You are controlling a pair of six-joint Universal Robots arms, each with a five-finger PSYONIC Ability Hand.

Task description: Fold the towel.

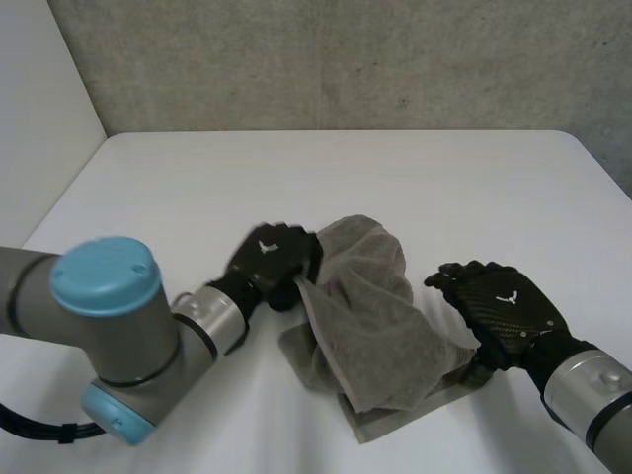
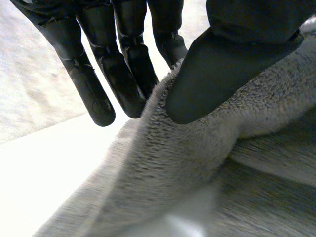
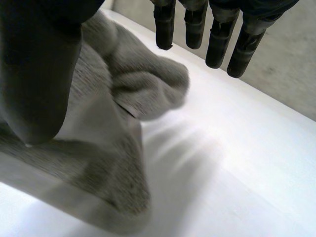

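From where I stand, the left arm [image 1: 148, 326] comes in from about 8 o'clock. Its blue-capped elbow sits low over the near side of the table [image 1: 346, 178], and the forearm angles toward the middle. The left hand [image 1: 269, 259] is at the 10 o'clock edge of the towel [image 1: 367, 316] and has hold of it. Seen from its wrist, the straight fingers [image 2: 94, 94] lie on one side of a raised fold of cloth and the thumb [image 2: 217, 69] presses on the other, pinching the edge between them. The grey towel lies a little toward 6 o'clock from the table's middle. Its upper part is lifted and rumpled into a hump near the left hand, and a flatter layer spreads on the tabletop beneath it toward 5 o'clock. At the towel's 3 o'clock is the right hand [image 1: 506, 308], back upward, on an arm that enters from 4 o'clock. Its fingers are loose and spread, gripping nothing. From its wrist they point out straight over bare table, with the thumb just beside the cloth, though I cannot tell whether it touches. Broad bare tabletop runs from 10 round to 2 o'clock, up to the far edge under the grey wall [image 1: 346, 59]. The strip on the near side is narrower.
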